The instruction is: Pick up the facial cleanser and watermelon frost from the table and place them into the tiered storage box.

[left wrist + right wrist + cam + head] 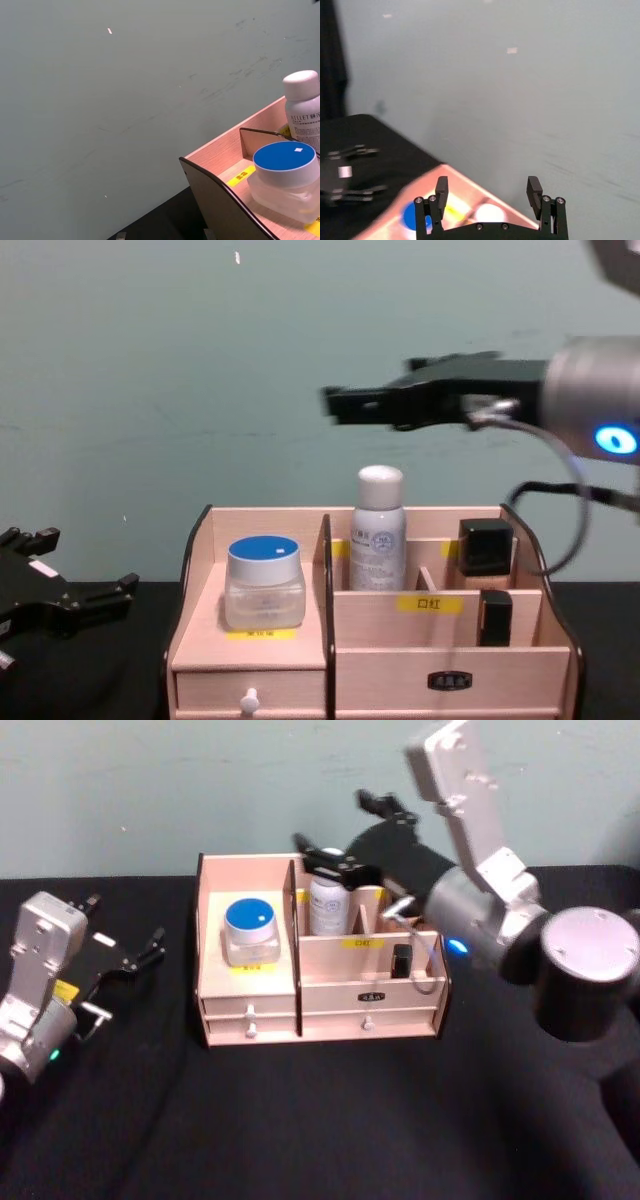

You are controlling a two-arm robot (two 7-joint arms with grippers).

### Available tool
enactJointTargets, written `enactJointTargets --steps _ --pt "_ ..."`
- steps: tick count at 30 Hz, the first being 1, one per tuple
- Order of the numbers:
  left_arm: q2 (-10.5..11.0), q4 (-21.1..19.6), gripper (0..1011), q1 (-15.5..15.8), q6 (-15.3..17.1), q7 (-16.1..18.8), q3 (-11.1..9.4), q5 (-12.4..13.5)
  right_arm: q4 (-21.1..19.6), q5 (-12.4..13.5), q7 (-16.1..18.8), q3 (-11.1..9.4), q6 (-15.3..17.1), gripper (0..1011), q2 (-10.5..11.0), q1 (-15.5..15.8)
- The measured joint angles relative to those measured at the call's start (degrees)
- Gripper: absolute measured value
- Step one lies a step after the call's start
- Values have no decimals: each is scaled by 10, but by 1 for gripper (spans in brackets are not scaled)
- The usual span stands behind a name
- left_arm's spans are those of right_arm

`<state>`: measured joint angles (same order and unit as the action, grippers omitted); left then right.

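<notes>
Worktop (330,1120) covered in black cloth, set against a plain pale green wall (200,370) with faint scuffs. In the head view the tiered storage box (320,1020), a pale pink-beige wooden organiser with dark-edged curved sides and yellow labels, sits at the centre of the worktop, just short of the wall, with three small drawers along its front.

Its large left compartment holds a squat clear jar with a blue lid (263,582), standing upright. The rear compartment just right of the divider holds a white bottle with a rounded white cap (378,530), also upright, its cap rising above the box's back wall. At about 3 o'clock from the bottle, two small black items (485,545) stand in the right-hand compartments, one behind the other.

The right claw (335,405) hovers in the air directly above the white bottle, at 12 o'clock from it in the chest view and clear of its cap; its fingers (441,187) are spread apart and hold nothing.

The left claw (150,948) rests low at 9 o'clock from the box, well apart from it, fingers apart and empty.
</notes>
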<state>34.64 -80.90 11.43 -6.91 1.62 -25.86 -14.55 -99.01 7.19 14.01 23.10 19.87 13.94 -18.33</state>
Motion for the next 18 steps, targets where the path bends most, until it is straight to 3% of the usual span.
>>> enactJointTargets --steps 7,12,18 --pt "0 0 1001 0 0 0 0 0 -53 -28 -77 -60 -17 1003 8 79" --pt "0 0 1001 0 0 0 0 0 -69 -44 -131 -101 -30 1002 -1 133" --pt "0 0 1001 0 0 0 0 0 -65 -60 -164 -127 -42 1003 -11 169"
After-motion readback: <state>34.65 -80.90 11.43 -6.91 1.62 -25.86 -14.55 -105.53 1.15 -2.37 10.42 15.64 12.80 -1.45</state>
